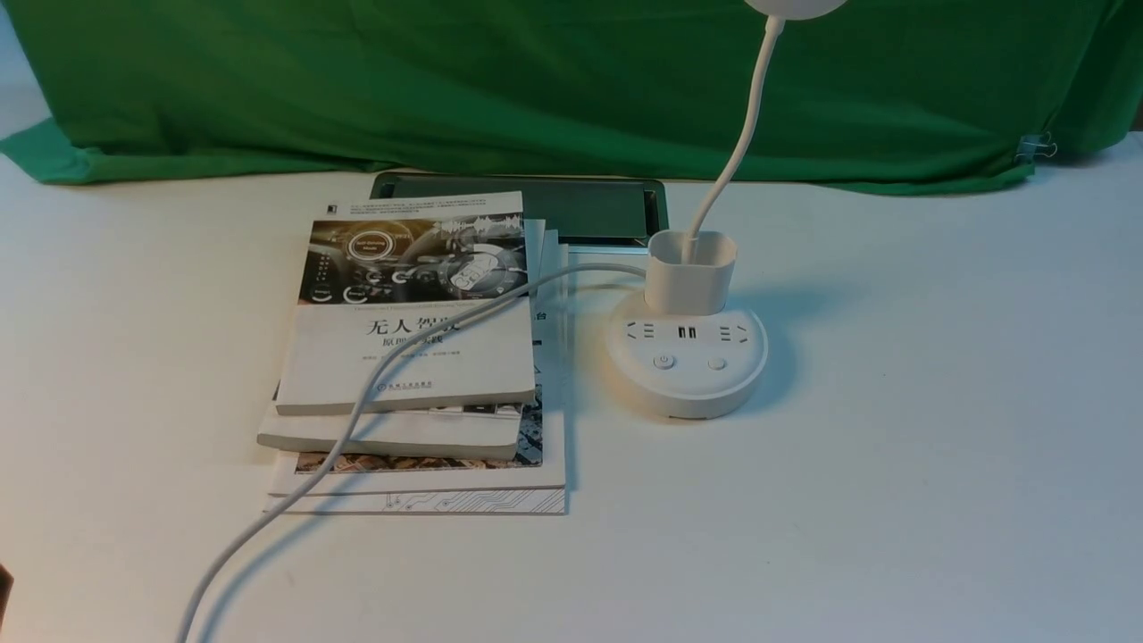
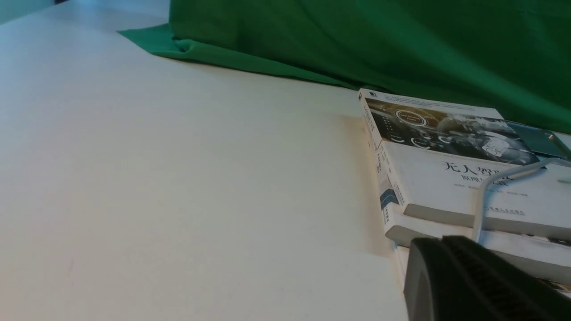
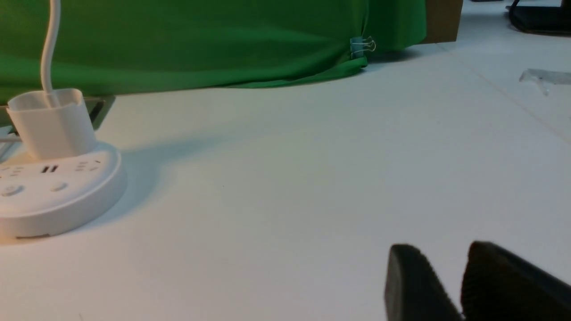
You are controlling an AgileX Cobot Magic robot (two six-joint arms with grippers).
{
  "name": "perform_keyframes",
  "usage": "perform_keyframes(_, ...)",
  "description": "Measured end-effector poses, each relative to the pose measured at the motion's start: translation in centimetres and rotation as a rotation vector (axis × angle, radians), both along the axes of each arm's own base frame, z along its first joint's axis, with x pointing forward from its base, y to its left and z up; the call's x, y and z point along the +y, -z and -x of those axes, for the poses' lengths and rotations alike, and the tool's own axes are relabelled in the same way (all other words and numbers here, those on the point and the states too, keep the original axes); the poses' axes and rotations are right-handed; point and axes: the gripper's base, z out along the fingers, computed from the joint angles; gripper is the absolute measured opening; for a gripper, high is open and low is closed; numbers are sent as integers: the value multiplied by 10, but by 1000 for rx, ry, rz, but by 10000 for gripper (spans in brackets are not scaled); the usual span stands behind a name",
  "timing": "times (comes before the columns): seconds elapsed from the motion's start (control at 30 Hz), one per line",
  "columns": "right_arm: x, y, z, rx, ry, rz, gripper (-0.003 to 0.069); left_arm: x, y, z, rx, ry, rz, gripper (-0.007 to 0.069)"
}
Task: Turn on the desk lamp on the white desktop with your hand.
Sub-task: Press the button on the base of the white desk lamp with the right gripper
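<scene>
- Two claws to log; neither shows in the front view, so both are read from the wrist views only
- right claw (image 3: 441, 249): fingers a little apart, a thin strip of desktop (image 3: 312, 200) showing between them; holding nothing; well above the surface
- left claw (image 2: 439, 240): no gap visible between the fingers, so it reads as closed on nothing; only partly in frame
- just beyond the left claw: stack of books (image 2: 446, 178) with the cable (image 2: 484, 196) draped over it; lamp not in this view
- from the right claw outward: bare desktop, then the lamp (image 3: 53, 187), well apart and off to one side; nothing in between
- front view: lamp stands upright on the desktop, right of centre, just beside the books; head (image 1: 795, 7) mostly cut off by the frame, so lit or unlit cannot be told
- handling (judgement): stiff plastic base (image 1: 625, 375), wide and probably light; may skid on the smooth top if pushed sideways; gooseneck (image 1: 741, 143) thin and bendy, so keep off it
- contact point (judgement): no grasp needed; press straight down on a button; left button (image 1: 663, 362) bears a power mark, right button (image 1: 717, 363) unmarked as far as I can see; both small and shallow, so closed fingertips would poke more cleanly
- right claw looks better placed; the books lie between the left claw and the lamp
</scene>
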Motion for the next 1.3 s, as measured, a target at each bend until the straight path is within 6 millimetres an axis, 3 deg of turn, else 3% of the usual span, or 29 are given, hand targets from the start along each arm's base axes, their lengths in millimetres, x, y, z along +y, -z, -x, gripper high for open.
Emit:
perform_keyframes(0.13, 0, 0, 0, -2, 4, -28, 238, 0, 0, 0, 0, 0, 0, 21)
perform_keyframes(0.2, 1, 0, 0, -10, 15, -161, 238, 0, 0, 0, 0, 0, 0, 21)
perform_keyframes(0.33, 5, 0, 0, -39, 79, -849, 238, 0, 0, 0, 0, 0, 0, 21)
perform_keyframes(0.4, 5, 0, 0, -44, 102, -1045, 238, 0, 0, 0, 0, 0, 0, 21)
perform_keyframes(0.47, 6, 0, 0, -46, 115, -1133, 238, 0, 0, 0, 0, 0, 0, 21)
perform_keyframes(0.73, 5, 0, 0, -39, 80, -902, 238, 0, 0, 0, 0, 0, 0, 21)
perform_keyframes(0.87, 7, -12, 1, -62, 2, -697, 231, 0, 0, 0, 0, 0, 0, 21)
perform_keyframes(0.97, 10, -53, 2, -99, -81, -558, 151, 0, 0, 0, 0, 0, 0, 21)
perform_keyframes(1.07, 16, -98, -9, -30, -168, -366, 46, 0, 0, 0, 0, 0, 0, 21)
perform_keyframes(1.17, 26, -151, -30, 76, -296, -104, 28, 0, 0, 0, 0, 0, 0, 21)
perform_keyframes(1.3, 41, -180, -64, 255, -440, 136, 28, 0, 0, 0, 0, 0, 0, 21)
